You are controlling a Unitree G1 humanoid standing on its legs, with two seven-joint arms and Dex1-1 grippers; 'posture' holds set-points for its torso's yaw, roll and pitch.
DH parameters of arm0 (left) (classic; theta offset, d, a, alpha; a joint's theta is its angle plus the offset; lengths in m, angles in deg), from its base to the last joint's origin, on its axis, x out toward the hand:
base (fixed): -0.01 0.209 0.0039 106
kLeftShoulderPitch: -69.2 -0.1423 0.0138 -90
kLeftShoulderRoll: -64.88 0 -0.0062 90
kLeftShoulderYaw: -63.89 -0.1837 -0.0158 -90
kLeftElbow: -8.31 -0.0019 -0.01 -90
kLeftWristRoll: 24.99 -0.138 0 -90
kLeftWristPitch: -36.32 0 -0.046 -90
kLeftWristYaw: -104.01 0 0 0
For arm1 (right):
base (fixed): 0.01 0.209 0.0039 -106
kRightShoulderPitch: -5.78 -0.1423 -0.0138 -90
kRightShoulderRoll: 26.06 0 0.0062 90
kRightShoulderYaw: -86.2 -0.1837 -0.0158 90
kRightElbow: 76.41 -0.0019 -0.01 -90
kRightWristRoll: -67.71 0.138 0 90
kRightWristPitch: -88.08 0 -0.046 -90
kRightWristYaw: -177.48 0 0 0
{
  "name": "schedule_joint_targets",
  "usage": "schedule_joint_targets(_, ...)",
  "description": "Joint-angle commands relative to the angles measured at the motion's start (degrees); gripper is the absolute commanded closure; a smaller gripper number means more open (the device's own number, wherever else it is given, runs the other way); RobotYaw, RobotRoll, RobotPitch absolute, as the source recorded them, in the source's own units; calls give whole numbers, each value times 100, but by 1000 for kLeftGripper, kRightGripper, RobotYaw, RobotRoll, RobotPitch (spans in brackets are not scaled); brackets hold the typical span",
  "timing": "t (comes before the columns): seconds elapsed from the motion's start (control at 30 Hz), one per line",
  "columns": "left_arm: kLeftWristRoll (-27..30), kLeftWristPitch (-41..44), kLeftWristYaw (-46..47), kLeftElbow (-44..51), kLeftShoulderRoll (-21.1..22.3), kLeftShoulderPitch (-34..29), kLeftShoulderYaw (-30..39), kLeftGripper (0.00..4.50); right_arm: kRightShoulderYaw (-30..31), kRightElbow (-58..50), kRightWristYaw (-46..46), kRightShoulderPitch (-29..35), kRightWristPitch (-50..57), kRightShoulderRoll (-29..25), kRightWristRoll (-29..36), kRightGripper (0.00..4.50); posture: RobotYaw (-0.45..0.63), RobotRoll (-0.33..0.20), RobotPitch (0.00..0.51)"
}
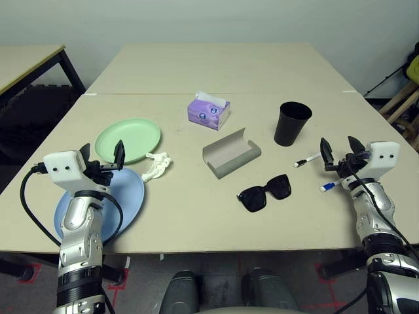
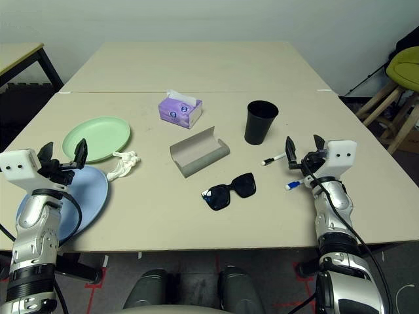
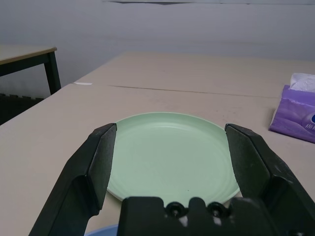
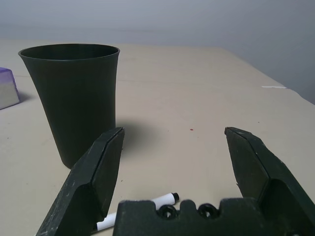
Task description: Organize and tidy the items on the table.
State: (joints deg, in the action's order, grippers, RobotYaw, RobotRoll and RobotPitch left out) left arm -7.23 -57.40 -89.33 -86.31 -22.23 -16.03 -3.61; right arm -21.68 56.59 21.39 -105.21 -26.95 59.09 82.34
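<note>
Pale wall stands behind a big beige bench (image 1: 196,216) with a seam running across it. Lots of things lie on it, not yet tidied.

At the left of the frame sit two plates. A green plate (image 1: 127,139) is higher up, and a blue plate (image 1: 127,196) is lower, near the front edge. A crumpled white tissue (image 1: 157,165) lies just beside them. The left pincer (image 1: 103,159) hangs above the spot where the two plates meet. Its fingers are wide apart and hold nothing. The green plate lies straight ahead of it.

In the middle is a grey glasses case (image 1: 231,153), lying open. Black sunglasses (image 1: 265,192) lie below it in the frame. A purple tissue box (image 1: 208,111) sits higher up.

At the right stands a black cup (image 1: 292,123). Two pens (image 1: 308,159) lie below it, each slanting up toward the right of the frame. The right pincer (image 1: 339,154) is wide apart too, and empty. One pen lies just to its left and the other just under it, with the cup ahead and to the left, as the right wrist view shows.

I think the right arm is the nearer one for the pens and the cup, and the left arm for the plates.
</note>
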Motion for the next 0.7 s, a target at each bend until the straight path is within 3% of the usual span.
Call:
schedule_joint_targets(0.03, -5, 82, 4, 116, 29, 54, -46, 0, -49, -57, 23, 87, 16, -3, 66, 29, 77, 0, 0)
schedule_joint_targets(0.27, -6, 167, -18, 122, 30, 148, -95, 0, 11, -327, 355, 196, 249, -104, 156, 29, 73, 0, 0)
schedule_joint_targets(0.7, 5, 251, -96, 87, 85, 277, -113, 0, 477, -2145, 2555, 901, 1500, -433, 958, 29, 65, 0, 0)
